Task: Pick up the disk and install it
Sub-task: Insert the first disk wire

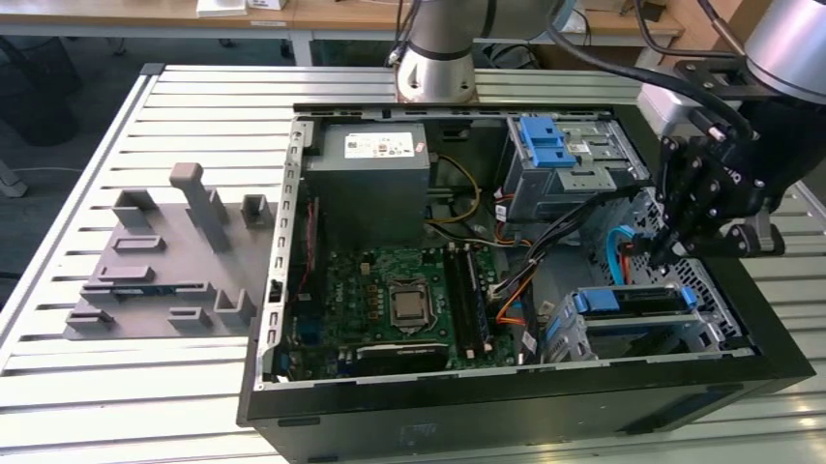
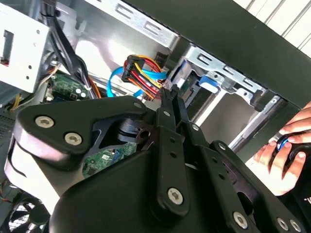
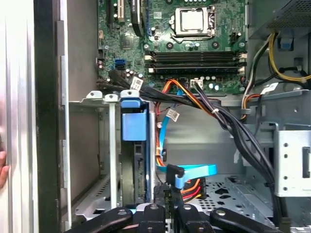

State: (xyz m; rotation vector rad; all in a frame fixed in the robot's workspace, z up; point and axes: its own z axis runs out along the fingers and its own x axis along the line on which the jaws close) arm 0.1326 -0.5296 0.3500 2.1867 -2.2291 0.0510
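Inside the steel case (image 1: 516,116), the narrowed black gripper (image 1: 664,253) hovers near the blue-railed disk (image 1: 629,302).

Slatted metal table (image 1: 193,387), wooden desks (image 1: 348,12) behind

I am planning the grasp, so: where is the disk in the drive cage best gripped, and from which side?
Probably the blue rail end of the disk, coming from the case's open side: the cage walls cover its flat faces.
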